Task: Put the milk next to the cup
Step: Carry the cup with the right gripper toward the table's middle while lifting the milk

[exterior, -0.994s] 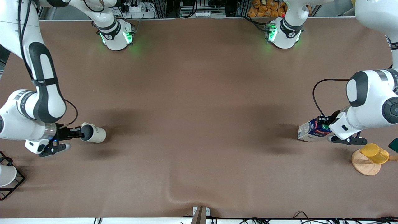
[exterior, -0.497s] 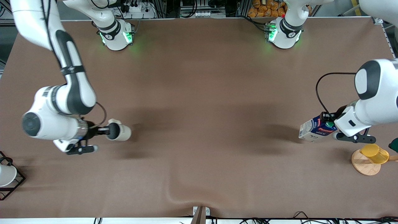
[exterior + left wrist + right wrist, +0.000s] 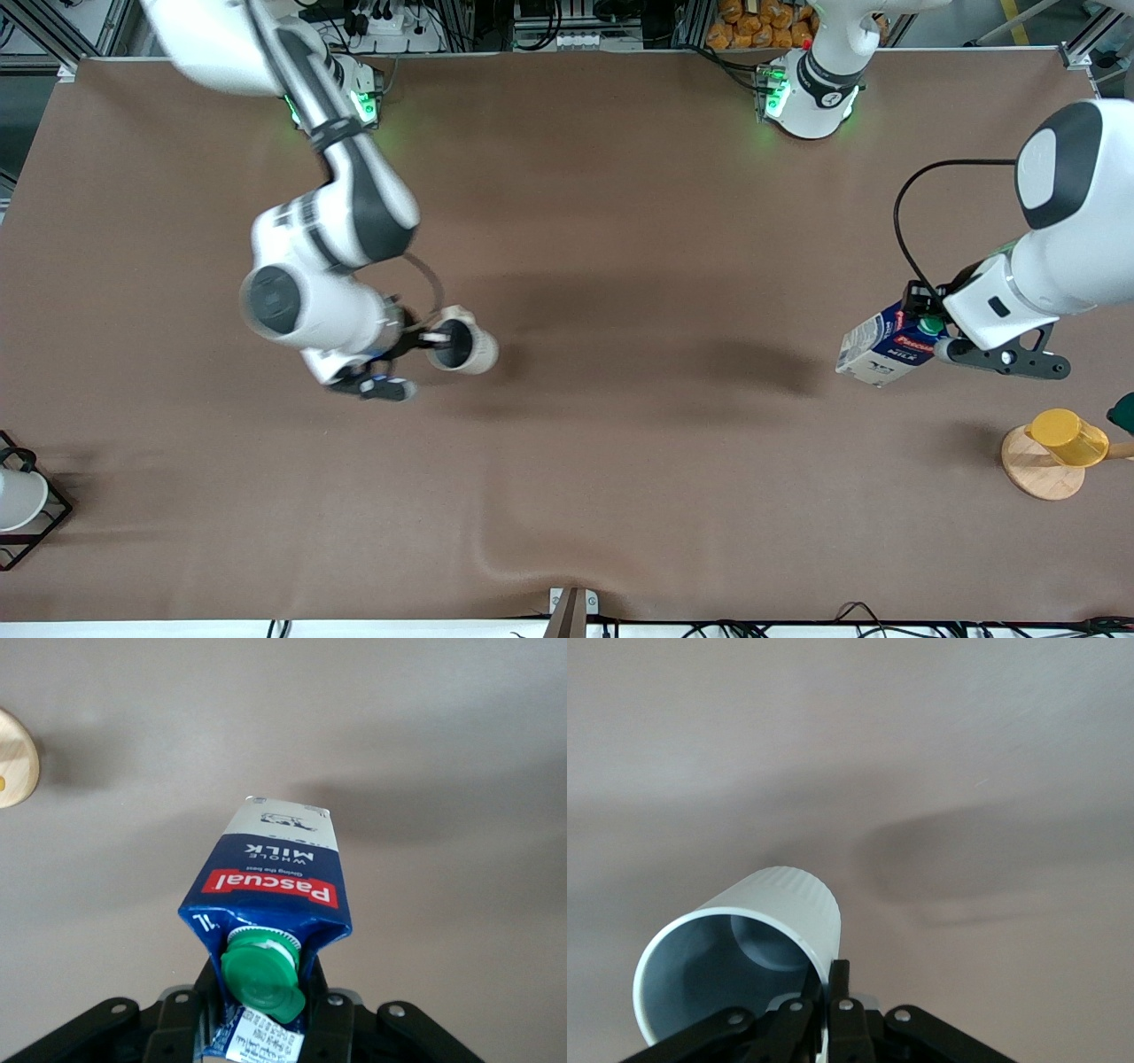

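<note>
Milk (image 3: 881, 353) hangs in my left gripper (image 3: 928, 332), pinched at the gable top beside the green cap (image 3: 262, 978), tilted and clear of the brown table (image 3: 620, 221) over the left arm's end of it. In the left wrist view the fingers are closed tight on the carton's ridge, label up. My right gripper (image 3: 431, 339) has the cup (image 3: 463, 349) clamped by its rim, one finger inside and one outside, the mug carried tilted with its mouth toward the wrist, over the table's middle on the right arm's half. The two things are well apart.

I judge this to be the carry stage: both items are in the air and neither is set down yet. Next I'd need the cup stood upright on the table and let go, then the milk brought across, righted and lowered just beside it without knocking it. The yellow cup on its wooden stand (image 3: 1045, 461) sits near the left arm's path, so I'd keep clear of it.
</note>
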You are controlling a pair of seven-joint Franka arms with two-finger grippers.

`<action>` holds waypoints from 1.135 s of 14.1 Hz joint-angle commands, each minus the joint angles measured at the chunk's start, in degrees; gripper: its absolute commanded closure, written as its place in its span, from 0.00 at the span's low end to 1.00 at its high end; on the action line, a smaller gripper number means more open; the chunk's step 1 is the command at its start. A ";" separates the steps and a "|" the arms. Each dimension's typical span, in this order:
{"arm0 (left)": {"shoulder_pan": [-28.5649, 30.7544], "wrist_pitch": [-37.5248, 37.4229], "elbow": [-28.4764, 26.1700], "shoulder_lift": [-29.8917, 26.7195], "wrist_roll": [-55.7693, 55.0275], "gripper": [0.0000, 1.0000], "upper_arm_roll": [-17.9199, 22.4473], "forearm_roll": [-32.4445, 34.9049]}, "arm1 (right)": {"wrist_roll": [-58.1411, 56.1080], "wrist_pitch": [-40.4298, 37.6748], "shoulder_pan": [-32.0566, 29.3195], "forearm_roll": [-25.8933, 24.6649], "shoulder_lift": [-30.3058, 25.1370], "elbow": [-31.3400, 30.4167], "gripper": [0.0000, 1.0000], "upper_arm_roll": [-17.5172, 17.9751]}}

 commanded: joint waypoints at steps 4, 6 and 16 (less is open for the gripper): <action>-0.14 -3.06 1.39 -0.86 -7.31 0.64 -5.29 0.19 | 19.33 2.19 8.92 0.76 9.91 11.88 1.00 -1.21; -0.05 -3.15 1.39 -0.77 -9.17 0.64 -6.96 0.19 | 21.02 6.66 10.33 -0.03 11.85 12.42 1.00 -1.21; -1.27 -3.42 1.39 0.02 -17.68 0.65 -12.76 0.10 | 23.83 11.78 13.32 -0.91 17.48 12.86 1.00 -1.38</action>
